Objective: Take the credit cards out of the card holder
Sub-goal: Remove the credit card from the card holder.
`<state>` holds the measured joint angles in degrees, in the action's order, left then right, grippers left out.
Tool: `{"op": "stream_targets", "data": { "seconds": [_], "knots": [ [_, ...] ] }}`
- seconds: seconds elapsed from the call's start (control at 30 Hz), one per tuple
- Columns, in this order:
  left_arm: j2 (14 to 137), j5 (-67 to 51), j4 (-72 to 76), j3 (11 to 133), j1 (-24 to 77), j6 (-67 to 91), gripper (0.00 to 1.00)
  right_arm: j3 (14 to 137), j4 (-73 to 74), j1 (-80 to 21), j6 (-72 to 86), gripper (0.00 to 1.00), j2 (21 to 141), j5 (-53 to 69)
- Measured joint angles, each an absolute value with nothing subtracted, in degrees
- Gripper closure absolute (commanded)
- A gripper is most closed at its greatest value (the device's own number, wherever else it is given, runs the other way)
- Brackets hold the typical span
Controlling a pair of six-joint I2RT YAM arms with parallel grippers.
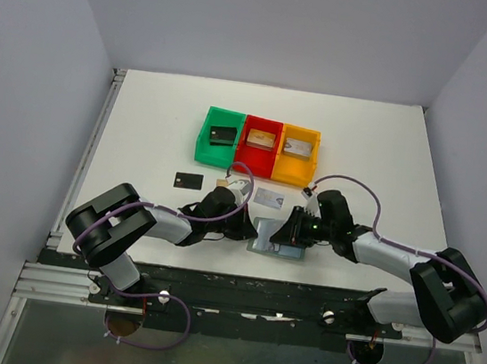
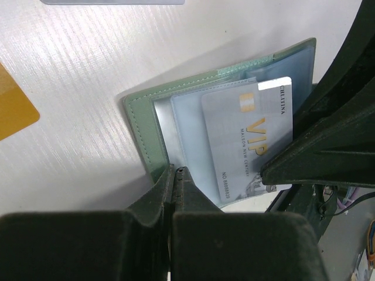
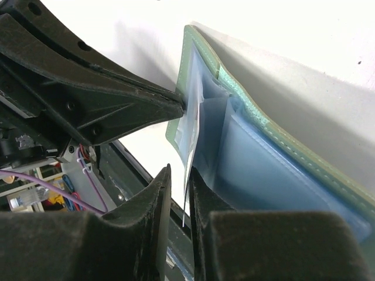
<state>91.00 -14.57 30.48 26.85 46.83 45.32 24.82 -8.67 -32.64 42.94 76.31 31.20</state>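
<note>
Pale grey-green folding card holder with light blue inner pockets (image 1: 267,239) lies open at lower centre of the top view, between both arms. Left gripper (image 2: 176,174) is clamped tight on the holder's green edge. A silvery-grey card printed VIP (image 2: 243,137) projects from a pocket. The right gripper (image 3: 180,174) has its jaws narrowly either side of this card's edge; firm contact cannot be determined. A black card (image 1: 188,179), a golden-tan card (image 2: 12,108) and a second silvery card (image 1: 268,197) lie loose on the white table (image 1: 162,117), above the holder in the frame.
</note>
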Motion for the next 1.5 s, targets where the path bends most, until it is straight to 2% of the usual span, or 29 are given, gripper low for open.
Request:
{"op": "stream_targets", "data": {
  "seconds": [0.87,1.13,1.5],
  "knots": [
    [91.0,-14.1,31.2,26.5,46.8,45.4,1.00,24.8,-3.9,-32.1,41.4,0.86,72.2,28.1],
    [91.0,-14.1,31.1,26.5,46.8,45.3,1.00,24.8,-3.2,-31.7,40.8,1.00,71.9,27.3],
    [90.5,-14.0,30.5,26.5,46.9,44.1,1.00,24.8,4.7,-30.3,39.4,1.00,69.0,23.2]
  ]
}}
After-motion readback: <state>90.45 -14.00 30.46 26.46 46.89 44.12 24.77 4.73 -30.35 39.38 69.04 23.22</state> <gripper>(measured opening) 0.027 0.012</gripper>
